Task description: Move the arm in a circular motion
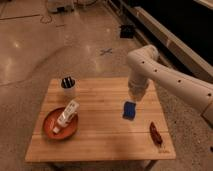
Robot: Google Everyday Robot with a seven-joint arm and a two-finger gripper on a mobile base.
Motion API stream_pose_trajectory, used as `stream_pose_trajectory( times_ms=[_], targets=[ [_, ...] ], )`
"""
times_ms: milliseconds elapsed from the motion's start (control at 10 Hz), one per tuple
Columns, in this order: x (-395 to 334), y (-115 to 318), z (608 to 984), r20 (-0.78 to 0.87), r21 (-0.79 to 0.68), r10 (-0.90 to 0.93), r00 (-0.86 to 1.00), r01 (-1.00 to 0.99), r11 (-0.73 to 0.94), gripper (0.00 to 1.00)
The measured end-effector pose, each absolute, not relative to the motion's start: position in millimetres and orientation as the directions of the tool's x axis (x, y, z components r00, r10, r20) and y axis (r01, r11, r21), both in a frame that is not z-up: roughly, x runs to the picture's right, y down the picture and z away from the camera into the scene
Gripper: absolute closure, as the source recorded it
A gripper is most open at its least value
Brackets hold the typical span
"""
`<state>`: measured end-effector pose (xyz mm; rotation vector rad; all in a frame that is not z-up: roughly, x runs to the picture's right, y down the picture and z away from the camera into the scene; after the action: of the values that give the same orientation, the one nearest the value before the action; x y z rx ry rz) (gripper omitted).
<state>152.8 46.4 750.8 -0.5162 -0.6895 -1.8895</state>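
The arm (170,82) is reaching in from the right edge, over the right half of the table (100,145). Its long upper segment is running up and to the left to a rounded elbow above the table's far right part. From there the last segment is pointing almost straight down. The gripper (134,98) is sitting at the bottom of that segment, hanging well above a blue object (130,110) that is lying on the wood. Whether the gripper is spread or closed cannot be told. Small dark dots are showing along the white tubes.

A white bottle (67,114) is lying in a red bowl (47,131) at the left; its label cannot be read. A white cup (68,90) is standing behind the bowl, and a red item (155,134) is lying near the right edge.
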Motion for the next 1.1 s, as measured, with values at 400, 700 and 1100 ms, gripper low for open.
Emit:
stream_pose_trajectory(
  times_ms=[400,700,1100],
  targets=[
    [128.4,37.8,756.3,0.618,0.255,-0.653,-0.439,0.897,-0.361,0.66],
    [110.5,36.2,773.4,0.607,0.270,-0.650,-0.458,0.887,-0.374,0.66],
    [71.5,30.8,767.6,0.610,0.291,-0.616,-0.499,0.863,-0.412,0.66]
  ],
)
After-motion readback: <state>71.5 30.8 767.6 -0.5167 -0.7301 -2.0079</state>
